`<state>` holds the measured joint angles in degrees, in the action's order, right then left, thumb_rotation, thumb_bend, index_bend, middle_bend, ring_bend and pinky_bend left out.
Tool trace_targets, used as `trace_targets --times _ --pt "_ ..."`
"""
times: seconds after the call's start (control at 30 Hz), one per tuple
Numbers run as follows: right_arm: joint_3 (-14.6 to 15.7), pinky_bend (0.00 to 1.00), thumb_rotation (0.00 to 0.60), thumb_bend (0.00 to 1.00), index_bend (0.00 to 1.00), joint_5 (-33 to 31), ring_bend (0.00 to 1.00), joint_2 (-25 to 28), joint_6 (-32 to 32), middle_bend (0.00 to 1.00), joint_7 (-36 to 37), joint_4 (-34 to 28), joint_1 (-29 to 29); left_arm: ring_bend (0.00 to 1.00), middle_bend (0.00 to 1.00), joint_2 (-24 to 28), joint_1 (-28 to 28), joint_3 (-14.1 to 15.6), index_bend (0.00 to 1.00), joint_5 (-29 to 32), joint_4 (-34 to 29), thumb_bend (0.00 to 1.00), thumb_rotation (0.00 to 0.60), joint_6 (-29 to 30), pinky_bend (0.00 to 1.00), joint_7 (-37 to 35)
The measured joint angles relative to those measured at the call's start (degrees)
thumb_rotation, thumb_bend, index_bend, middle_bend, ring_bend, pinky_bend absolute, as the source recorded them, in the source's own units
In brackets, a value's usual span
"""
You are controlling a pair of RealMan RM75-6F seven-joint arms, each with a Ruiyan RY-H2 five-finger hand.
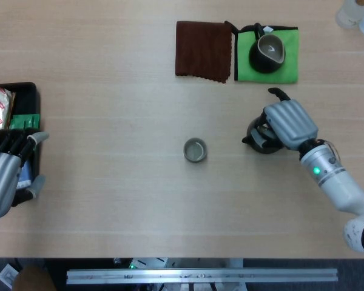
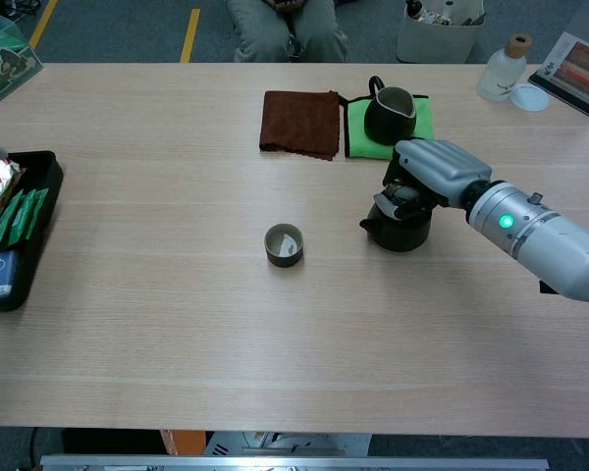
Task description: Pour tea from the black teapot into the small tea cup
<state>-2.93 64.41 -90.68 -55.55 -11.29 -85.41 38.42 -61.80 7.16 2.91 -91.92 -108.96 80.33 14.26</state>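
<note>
The small tea cup (image 1: pixel 195 150) (image 2: pixel 284 245) stands near the table's middle with pale liquid in it. To its right the black teapot (image 1: pixel 259 139) (image 2: pixel 401 220) is held upright just above the table, spout toward the cup. My right hand (image 1: pixel 287 124) (image 2: pixel 437 170) lies over the pot's top and far side, fingers curled around its handle, which is mostly hidden. My left hand (image 1: pixel 4 173) hovers at the far left by the tray, fingers apart and holding nothing.
A brown cloth (image 1: pixel 202 50) and a green mat (image 1: pixel 287 63) carrying a dark pitcher (image 1: pixel 266 53) lie at the back. A black tray (image 1: pixel 28 92) of packets is at the left edge. A bottle (image 2: pixel 498 69) stands at the far right corner.
</note>
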Motion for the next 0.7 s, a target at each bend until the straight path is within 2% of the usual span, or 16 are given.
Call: trace_targets --times 0.57,0.7 --pt "0.1 0.04 0.6 0.43 1.0 -2.2 0.87 0.9 2.9 0.9 -4.1 -1.3 -0.6 0.19 0.21 0.0 -0.2 0.6 0.2 1.0 -0.1 0.28 0.6 -1.0 0.18 0.6" --pt "0.2 0.03 0.6 0.42 0.95 -2.3 0.83 1.3 3.2 0.86 -4.8 -1.8 -0.7 0.19 0.21 0.1 -0.2 0.6 0.2 1.0 -0.1 0.28 0.6 -1.1 0.18 0.6"
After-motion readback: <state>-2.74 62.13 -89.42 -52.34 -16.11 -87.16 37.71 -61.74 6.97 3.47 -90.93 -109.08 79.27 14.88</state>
